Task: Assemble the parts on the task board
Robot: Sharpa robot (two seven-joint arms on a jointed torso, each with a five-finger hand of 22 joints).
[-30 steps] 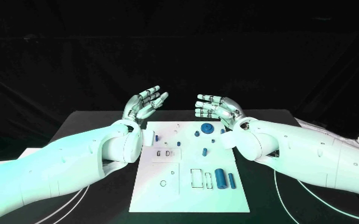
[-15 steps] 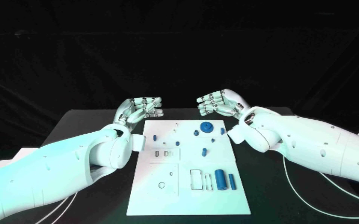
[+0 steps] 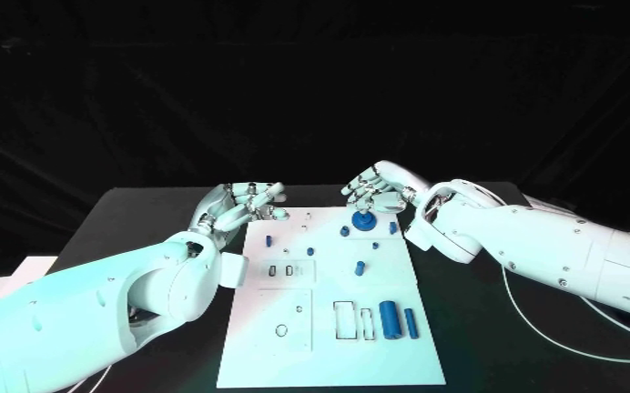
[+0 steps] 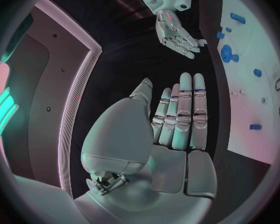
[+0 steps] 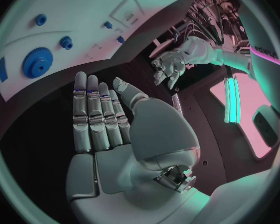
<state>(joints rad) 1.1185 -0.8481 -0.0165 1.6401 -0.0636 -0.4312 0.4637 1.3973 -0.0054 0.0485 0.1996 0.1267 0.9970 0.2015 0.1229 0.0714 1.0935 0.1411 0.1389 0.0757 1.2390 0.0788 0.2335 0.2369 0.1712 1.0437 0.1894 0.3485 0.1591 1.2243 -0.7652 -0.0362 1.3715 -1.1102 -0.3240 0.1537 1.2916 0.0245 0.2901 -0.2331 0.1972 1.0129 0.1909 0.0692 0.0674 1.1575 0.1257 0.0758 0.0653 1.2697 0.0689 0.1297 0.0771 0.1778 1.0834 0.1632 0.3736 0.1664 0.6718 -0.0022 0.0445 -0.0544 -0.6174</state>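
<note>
White board (image 3: pixel 329 320) lies flat on the table. A blue gear (image 3: pixel 364 221) sits at its far end, a blue cylinder (image 3: pixel 389 315) lies near its right edge.

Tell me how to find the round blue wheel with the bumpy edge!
Look at the white task board in the middle of the black table. Go to its far end, just under the right robot hand. The blue gear lies there: it is the widest round piece, with teeth all round its rim, while the toothed gear beside it is small.
</note>
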